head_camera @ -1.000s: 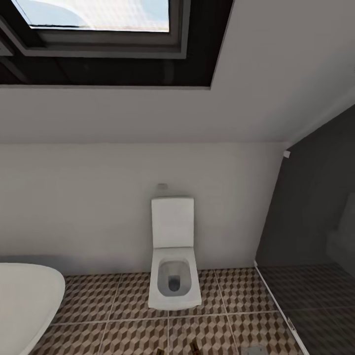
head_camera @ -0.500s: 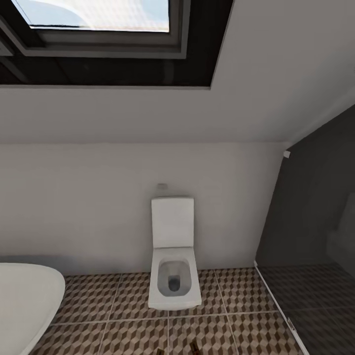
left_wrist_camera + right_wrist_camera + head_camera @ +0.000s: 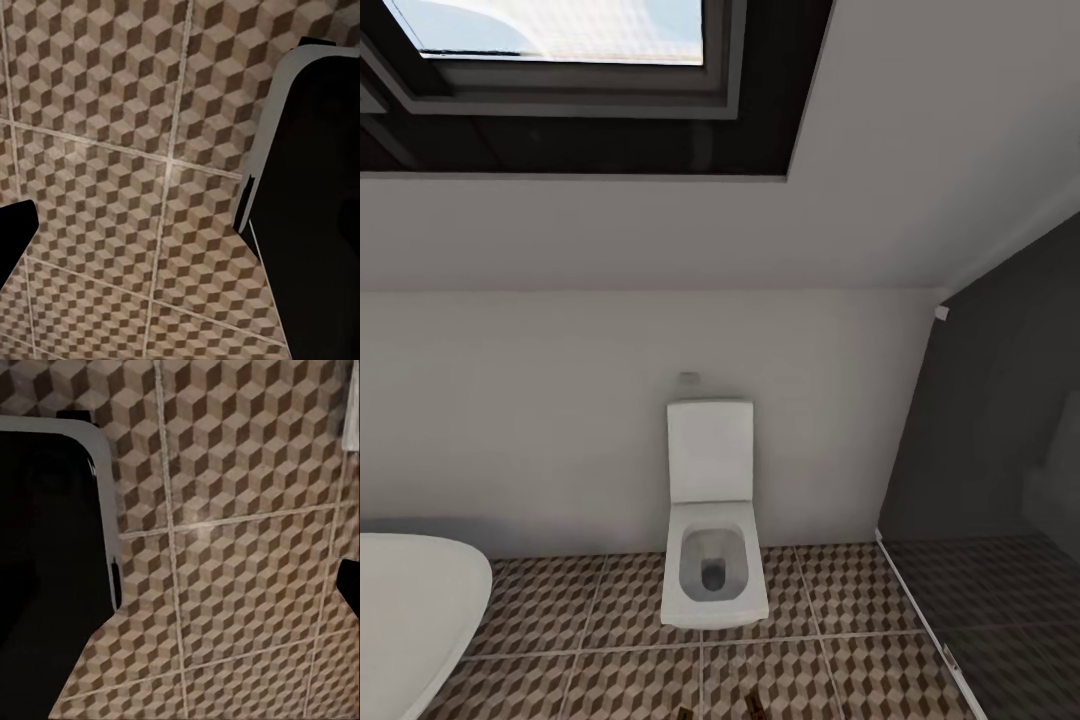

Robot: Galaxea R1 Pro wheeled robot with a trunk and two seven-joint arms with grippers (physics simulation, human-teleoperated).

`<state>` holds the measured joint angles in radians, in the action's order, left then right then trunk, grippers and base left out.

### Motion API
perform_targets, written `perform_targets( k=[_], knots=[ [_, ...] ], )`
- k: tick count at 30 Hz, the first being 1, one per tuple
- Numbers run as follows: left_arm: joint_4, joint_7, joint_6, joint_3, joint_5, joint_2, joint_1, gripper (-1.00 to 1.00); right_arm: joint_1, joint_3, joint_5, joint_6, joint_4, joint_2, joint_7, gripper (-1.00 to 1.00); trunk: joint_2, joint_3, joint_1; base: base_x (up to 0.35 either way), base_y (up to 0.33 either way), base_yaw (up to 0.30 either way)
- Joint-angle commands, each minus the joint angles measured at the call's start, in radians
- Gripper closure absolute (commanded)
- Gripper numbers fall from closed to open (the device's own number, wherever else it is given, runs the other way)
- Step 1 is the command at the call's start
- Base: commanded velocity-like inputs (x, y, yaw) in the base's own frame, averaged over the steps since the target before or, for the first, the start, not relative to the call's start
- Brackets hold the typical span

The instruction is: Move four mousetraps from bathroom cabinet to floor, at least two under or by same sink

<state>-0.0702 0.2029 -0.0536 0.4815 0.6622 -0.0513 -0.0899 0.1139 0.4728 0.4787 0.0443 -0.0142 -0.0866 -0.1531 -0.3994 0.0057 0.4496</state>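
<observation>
Bathroom floor (image 3: 610, 660) tiled, toilet (image 3: 712, 520) ahead | no traps sighted, standing still | both hands' grip state: cannot tell

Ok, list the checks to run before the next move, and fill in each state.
1. Head aimed at the cabinet or sink: not ok. It faces the toilet, with the bathtub at left.
2. Mousetraps located: cannot tell. Two small brown bits at the head view's bottom edge are cut off.
3. Arms over the bathroom floor: ok. Both wrist views look down on cube-pattern tiles.
4. Grey shaded section kept apart: ok. It lies to the right.
</observation>
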Motion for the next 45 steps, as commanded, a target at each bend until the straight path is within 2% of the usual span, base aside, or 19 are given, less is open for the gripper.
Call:
perform_targets(
  k=[1,7,11,17,18,27,35,45],
  knots=[
    [-0.002,0.000,-0.004,0.004,0.007,0.001,-0.001,-1.00,-0.015,0.009,0.007,-0.013,-0.001,-0.017,-0.003,-1.00,-0.001,0.000,0.000,0.000,0.000,0.000],
    [-0.002,0.000,-0.005,0.001,0.009,0.001,-0.001,-1.00,-0.066,0.010,0.007,-0.041,-0.002,-0.043,-0.001,-1.00,-0.001,0.000,0.000,0.000,0.000,0.000],
    [-0.002,0.000,-0.005,0.000,0.009,0.001,-0.001,-1.00,-0.092,0.011,0.008,-0.049,-0.002,-0.042,0.005,-1.00,-0.001,0.000,0.000,0.000,0.000,0.000],
    [-0.002,0.001,-0.007,-0.001,0.010,0.000,-0.001,-1.00,-0.129,0.012,0.008,-0.056,-0.003,0.001,0.027,-1.00,-0.001,0.000,0.000,0.000,0.000,0.000],
    [-0.002,0.002,-0.007,-0.001,0.010,0.000,-0.001,-1.00,-0.134,0.012,0.007,-0.056,-0.004,0.016,0.034,-1.00,-0.001,0.000,0.000,0.000,0.000,0.000],
    [-0.002,0.004,-0.008,0.000,0.010,0.003,-0.001,-1.00,-0.143,0.011,0.008,-0.079,-0.013,0.079,0.041,-1.00,-0.001,0.000,0.000,0.000,0.000,0.000],
    [-0.002,0.000,-0.009,0.000,0.009,0.004,-0.001,-1.00,-0.143,0.011,0.009,-0.085,-0.023,0.082,0.040,-1.00,-0.001,0.000,0.000,0.000,0.000,0.000],
    [0.001,-0.003,-0.009,0.000,0.007,0.004,-0.001,-1.00,-0.143,0.012,0.006,-0.087,-0.029,0.074,0.038,-1.00,-0.001,0.000,0.000,0.000,0.000,0.000]
  ],
)
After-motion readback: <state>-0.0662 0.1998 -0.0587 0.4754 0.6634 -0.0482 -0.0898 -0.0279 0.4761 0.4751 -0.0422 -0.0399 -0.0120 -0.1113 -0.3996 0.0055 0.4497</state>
